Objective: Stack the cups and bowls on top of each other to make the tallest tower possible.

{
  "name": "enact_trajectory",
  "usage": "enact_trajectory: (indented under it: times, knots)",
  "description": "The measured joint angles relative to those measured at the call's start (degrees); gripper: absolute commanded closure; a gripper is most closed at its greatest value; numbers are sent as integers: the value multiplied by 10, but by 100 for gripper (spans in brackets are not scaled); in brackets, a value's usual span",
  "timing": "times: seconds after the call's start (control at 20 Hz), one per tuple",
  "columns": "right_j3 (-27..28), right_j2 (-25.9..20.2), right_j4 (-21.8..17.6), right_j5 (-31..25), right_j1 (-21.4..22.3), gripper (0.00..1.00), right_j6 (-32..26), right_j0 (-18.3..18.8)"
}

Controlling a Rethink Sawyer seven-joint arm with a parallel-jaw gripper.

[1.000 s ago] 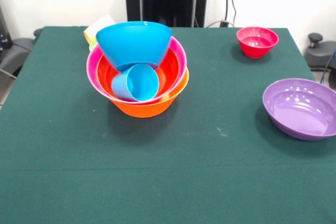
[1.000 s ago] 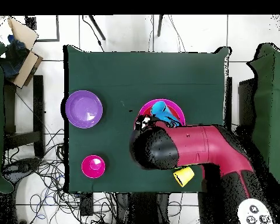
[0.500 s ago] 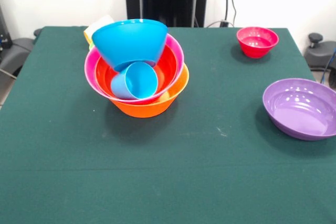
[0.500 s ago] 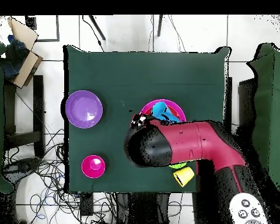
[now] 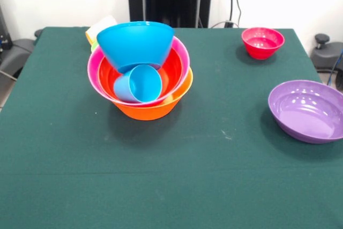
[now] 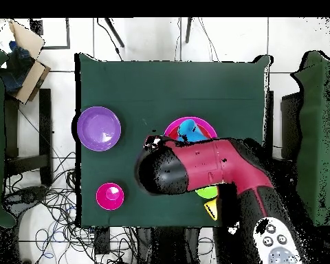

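The tower stands left of the table's middle, with the large orange bowl as its base. A pink bowl and a red-orange bowl are nested in it. A light blue cup lies on its side inside them, and a blue bowl leans tilted on top. A yellow-orange cup lies behind the pile. The front view shows only the gripper's fingertips, at the top edge. In the overhead view my red arm covers most of the tower, and the gripper end sits at its black tip.
A purple bowl sits near the table's right edge and a small magenta bowl at the far right corner. In the overhead view they are the purple bowl and magenta bowl, left of the arm. A green bowl and the yellow cup peek out beside it.
In the overhead view the arm's black end has swung left, towards the purple and magenta bowls. The blue bowl rocked slightly and settled back.
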State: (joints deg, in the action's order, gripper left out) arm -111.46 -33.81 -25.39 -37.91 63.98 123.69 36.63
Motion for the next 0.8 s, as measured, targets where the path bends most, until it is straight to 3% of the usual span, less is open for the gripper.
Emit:
enact_trajectory:
  times: [0.4, 0.8]
  knots:
    - [23, 29, 0, 0, -16, 0, 0, -60]
    - [60, 69, 0, 0, -45, 0, 0, -146]
